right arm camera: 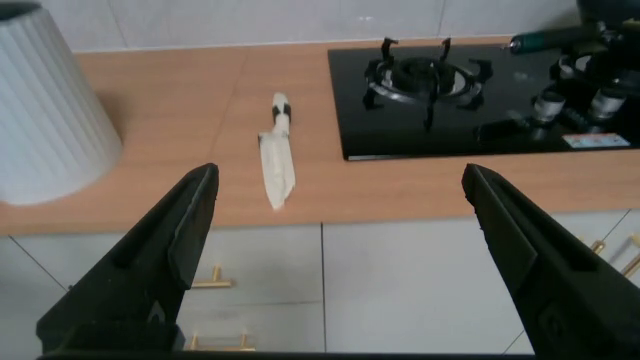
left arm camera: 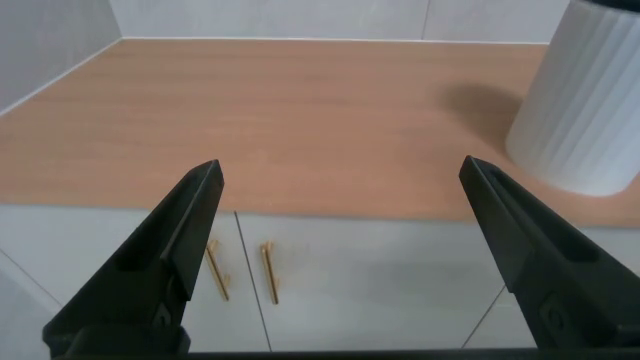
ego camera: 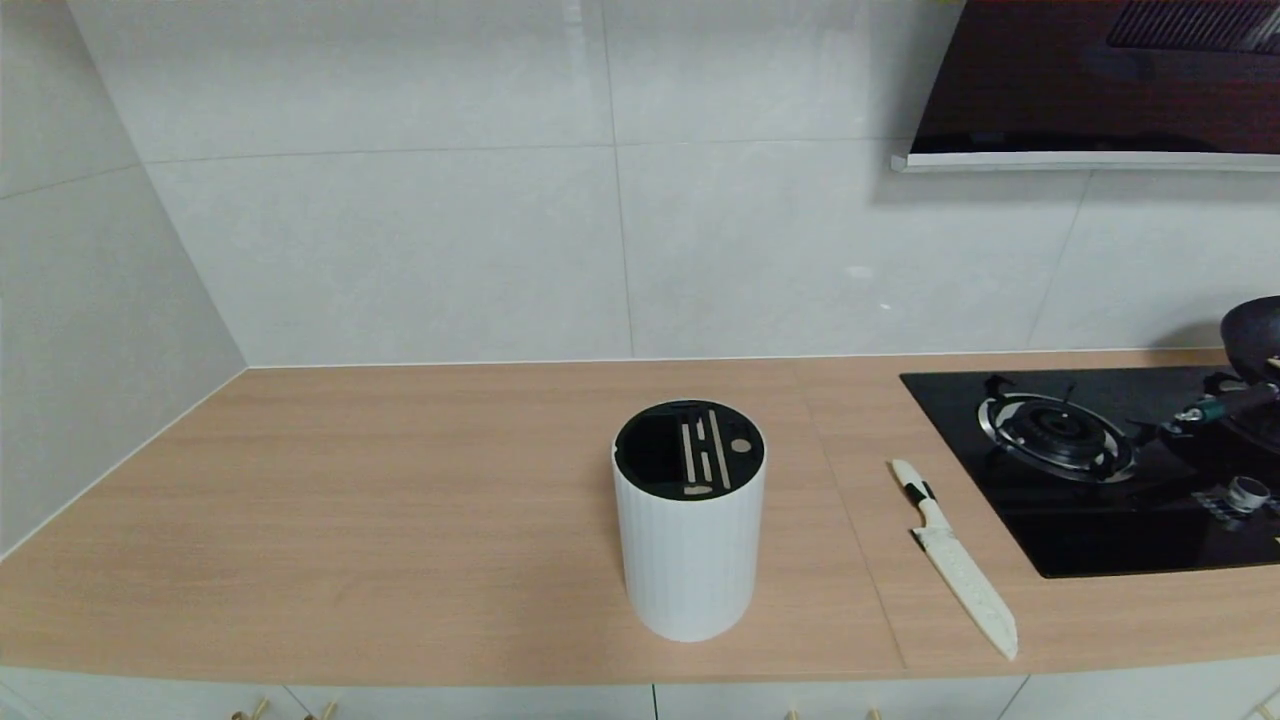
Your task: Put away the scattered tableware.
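Light wood worktop (ego camera: 400, 520) carries everything. The black glass gas hob (ego camera: 1090, 540) is at its right end.

White ribbed cylindrical knife holder with a black slotted top (ego camera: 690, 540) stands upright near the front edge, about mid-worktop.

White knife with a speckled blade and a black band on the handle (ego camera: 955, 560) lies flat between holder and hob, tip almost at the front edge.

Left gripper (left arm camera: 340, 170) and right gripper (right arm camera: 337, 175) are both spread wide and empty, out beyond the front edge.

Risks:
- A sloppy approach nudges the knife off the edge.
- The knife lies flat, so a pinch could skate it toward the hob.
- An off-axis insert could tip or shove the holder if unbraced.
- Slot widths look narrow, hard to judge from here.
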Tool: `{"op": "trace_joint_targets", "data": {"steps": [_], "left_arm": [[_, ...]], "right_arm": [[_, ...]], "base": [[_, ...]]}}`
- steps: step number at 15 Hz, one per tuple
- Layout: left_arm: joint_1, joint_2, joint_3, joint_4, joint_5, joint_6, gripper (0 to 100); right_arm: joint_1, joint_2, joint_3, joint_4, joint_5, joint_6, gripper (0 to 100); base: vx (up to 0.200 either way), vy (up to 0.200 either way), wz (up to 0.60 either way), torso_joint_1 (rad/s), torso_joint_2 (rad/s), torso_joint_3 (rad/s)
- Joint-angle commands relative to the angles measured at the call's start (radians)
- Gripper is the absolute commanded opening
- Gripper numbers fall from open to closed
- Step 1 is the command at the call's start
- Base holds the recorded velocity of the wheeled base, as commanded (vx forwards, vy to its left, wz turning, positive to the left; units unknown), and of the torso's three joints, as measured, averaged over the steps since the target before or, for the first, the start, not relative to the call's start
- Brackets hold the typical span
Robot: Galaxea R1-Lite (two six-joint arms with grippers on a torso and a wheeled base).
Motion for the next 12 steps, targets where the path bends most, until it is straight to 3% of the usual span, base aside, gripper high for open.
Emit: {"op": "trace_joint_targets", "data": {"steps": [1,7,12], "left_arm": [[0.0,0.0,0.0,0.0,0.001,-0.001,100],[0.0,0.0,0.0,0.0,0.0,-0.001,100],[0.0,0.0,0.0,0.0,0.001,-0.001,100]], "right_arm": [[-0.001,0.002,0.0,0.0,0.0,0.0,100],[0.0,0.002,0.0,0.0,-0.001,0.0,100],[0.0,0.002,0.0,0.0,-0.001,0.0,100]], "base": [[0.0,0.0,0.0,0.198,-0.42,-0.222],[0.0,0.0,0.0,0.163,-0.35,-0.187],[0.0,0.0,0.0,0.006,-0.01,-0.005]]}}
